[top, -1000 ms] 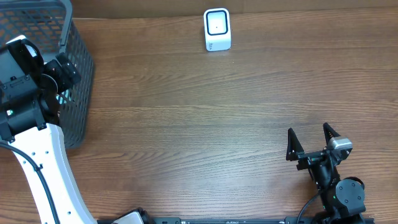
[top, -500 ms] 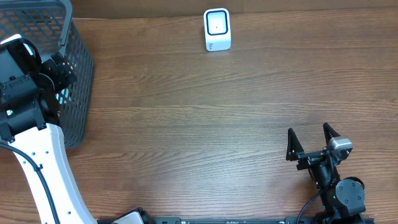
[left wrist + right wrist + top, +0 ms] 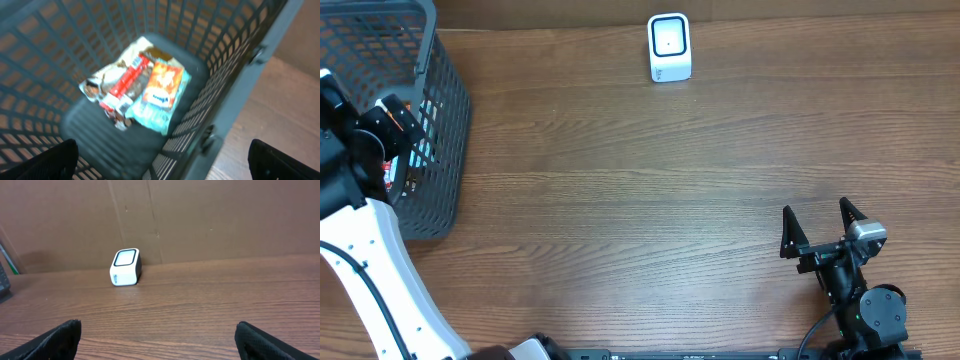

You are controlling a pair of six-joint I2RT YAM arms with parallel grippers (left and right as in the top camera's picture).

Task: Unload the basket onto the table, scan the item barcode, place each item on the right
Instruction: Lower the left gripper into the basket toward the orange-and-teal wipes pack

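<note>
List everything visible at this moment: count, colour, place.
table: one, brown wood, under everything.
basket: one, dark grey mesh, table's far left.
snack packets: about three, red-white, orange-teal, brownish; heaped on the basket floor.
barcode scanner: one, white with dark window, far edge, centre.
cardboard backdrop: one, brown, behind the table.
left tool: one, black, open, above the basket.
right tool: one, black, open, empty, near right corner.

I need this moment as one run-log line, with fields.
left gripper: open, over basket | packets: in basket, not held | right gripper: open, empty | scanner: on table, far edge
</note>
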